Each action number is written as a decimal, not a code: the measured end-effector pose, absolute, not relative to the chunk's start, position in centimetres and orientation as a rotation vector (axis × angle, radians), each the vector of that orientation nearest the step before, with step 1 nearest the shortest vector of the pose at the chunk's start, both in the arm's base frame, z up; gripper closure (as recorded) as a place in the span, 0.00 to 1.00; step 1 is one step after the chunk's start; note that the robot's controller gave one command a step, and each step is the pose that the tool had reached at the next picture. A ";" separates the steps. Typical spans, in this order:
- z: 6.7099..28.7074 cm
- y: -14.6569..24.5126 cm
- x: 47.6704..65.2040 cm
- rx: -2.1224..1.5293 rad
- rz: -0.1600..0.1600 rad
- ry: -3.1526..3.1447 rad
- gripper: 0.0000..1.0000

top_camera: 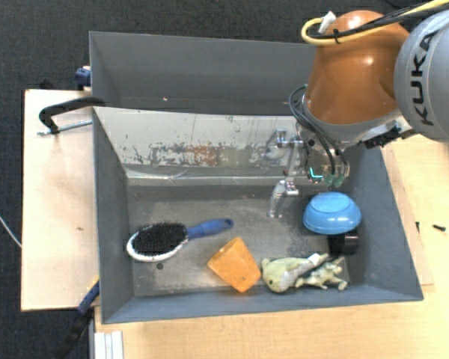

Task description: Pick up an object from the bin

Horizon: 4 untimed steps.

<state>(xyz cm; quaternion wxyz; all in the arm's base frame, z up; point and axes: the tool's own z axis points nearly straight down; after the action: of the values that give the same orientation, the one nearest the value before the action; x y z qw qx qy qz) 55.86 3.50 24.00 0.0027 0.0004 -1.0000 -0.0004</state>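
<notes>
The grey metal bin (108, 223) holds a few scattered things. The arm (355, 69), orange-covered at the wrist, comes in from the right and points down toward the floor by the back wall; its pincer (283, 195) hangs low there, just left of a round blue plastic dome (331, 212) – apart or together, I cannot tell. Along the front lie a white-headed, black-bristled hairbrush with a blue handle (168, 239), a pale green toy animal (303, 271), an orange wedge-shaped block (236, 265) and a small black object (343, 243) – it sits just below the dome.
</notes>
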 end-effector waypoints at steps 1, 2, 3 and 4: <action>7.9 6.2 51.5 0.038 -0.003 -3.170 0.00; 7.3 13.6 57.4 0.182 -0.005 -3.147 0.00; 7.4 13.3 57.3 0.172 -0.006 -3.145 1.00; 19.6 13.6 56.2 0.095 -0.006 -3.151 1.00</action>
<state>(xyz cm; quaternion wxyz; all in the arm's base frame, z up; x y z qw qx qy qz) 56.24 13.58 19.57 -0.0056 0.0301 -0.9995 -0.0018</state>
